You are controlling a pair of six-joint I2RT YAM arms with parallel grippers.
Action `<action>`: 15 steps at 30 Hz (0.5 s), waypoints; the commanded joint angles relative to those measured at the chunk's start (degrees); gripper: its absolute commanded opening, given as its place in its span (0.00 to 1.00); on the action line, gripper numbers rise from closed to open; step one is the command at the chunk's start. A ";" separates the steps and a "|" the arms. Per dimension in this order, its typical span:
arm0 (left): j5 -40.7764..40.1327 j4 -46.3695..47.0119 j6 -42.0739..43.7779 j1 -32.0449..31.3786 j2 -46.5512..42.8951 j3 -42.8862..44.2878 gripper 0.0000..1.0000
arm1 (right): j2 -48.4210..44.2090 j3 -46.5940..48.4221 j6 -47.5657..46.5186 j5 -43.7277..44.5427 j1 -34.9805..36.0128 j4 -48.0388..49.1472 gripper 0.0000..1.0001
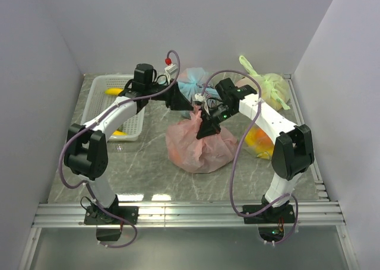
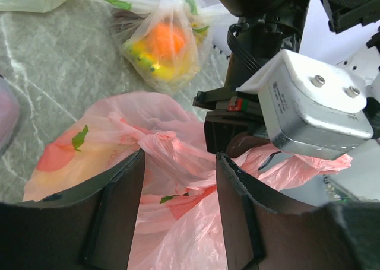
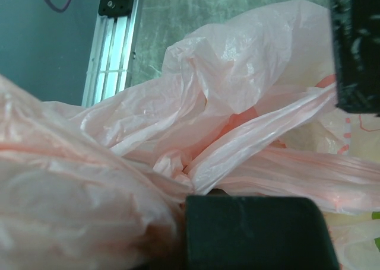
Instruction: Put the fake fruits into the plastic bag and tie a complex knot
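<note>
The pink plastic bag point(image 1: 200, 146) sat slumped in the middle of the grey marbled table point(image 1: 148, 172), between the two arms, its top gathered up into a peak. The right gripper point(image 1: 207, 127) was down on that peak with its fingers pressed together on a fold of the pink film. From its own wrist camera I saw mostly creased pink plastic, with two stretched strands running into a tight twist of handles point(image 3: 191, 170) just beside the dark lower finger point(image 3: 255, 231); whether that twist was a finished knot I could not tell. The left gripper point(image 2: 180, 157) came in from the left side, fingers spread well apart, one on either side of the bunched pink plastic and, as far as I could see, gripping nothing. Reddish and yellowish patches with a green leaf point(image 2: 79, 138) showed at the bag's side, but I could not tell whether they were fruit inside or a print on the film. Off to the left stood a white basket point(image 1: 95, 107) with a yellow banana point(image 1: 114, 92) at its far end and another yellow piece point(image 1: 119, 132) at its near edge. Behind the pink bag lay a light blue bag point(image 1: 191, 83), at the right rear a pale green bag point(image 1: 273, 86), and beside the right arm a clear bag of orange and yellow fruit point(image 2: 163, 47).
</note>
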 commanded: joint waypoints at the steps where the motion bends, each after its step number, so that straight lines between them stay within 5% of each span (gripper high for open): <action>1: 3.34 6.19 -5.85 0.32 1.42 -0.79 0.56 | -0.93 1.59 -2.47 -0.54 0.61 -1.69 0.00; 15: -5.00 -0.93 -3.14 0.58 5.64 3.34 0.58 | -0.66 2.47 -6.42 -0.36 0.61 -4.85 0.00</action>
